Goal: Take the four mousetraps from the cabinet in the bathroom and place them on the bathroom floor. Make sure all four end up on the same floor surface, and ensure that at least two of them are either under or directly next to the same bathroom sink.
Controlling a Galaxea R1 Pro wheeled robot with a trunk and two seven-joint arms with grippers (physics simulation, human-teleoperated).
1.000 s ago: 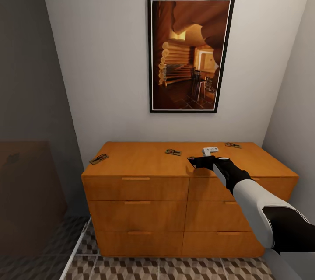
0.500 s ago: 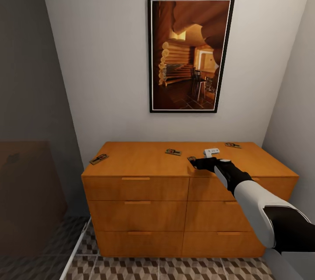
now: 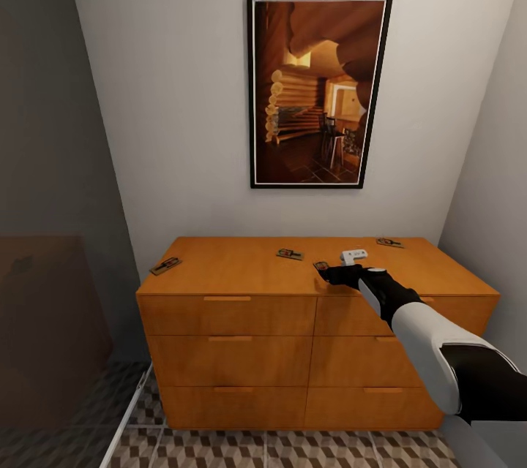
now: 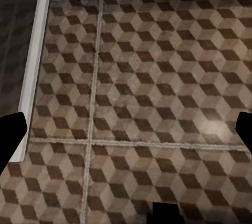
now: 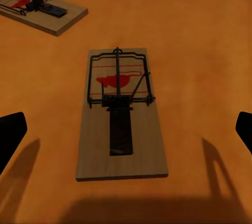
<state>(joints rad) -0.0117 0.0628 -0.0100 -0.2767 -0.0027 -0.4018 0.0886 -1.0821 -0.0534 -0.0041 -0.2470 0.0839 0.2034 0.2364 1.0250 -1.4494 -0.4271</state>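
Pick-up step, first trap: the right gripper (image 3: 331, 274) hovers over the cabinet (image 3: 241, 267) top, its fingers spread wide either side of the nearest mousetrap (image 5: 121, 114), nothing held; the next move probably calls for descending and closing across the board's narrow width. The right wrist view resolves a second trap (image 5: 39, 10) beyond; the head view adds others at the left edge (image 3: 165, 265) and back right (image 3: 389, 242). The left wrist view shows the bathroom floor (image 4: 142, 93), with the left gripper's (image 4: 128, 127) fingers apart and empty.

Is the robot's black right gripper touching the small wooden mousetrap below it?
Apart. In the right wrist view the mousetrap lies between the right gripper's spread fingertips, bare cabinet wood either side.
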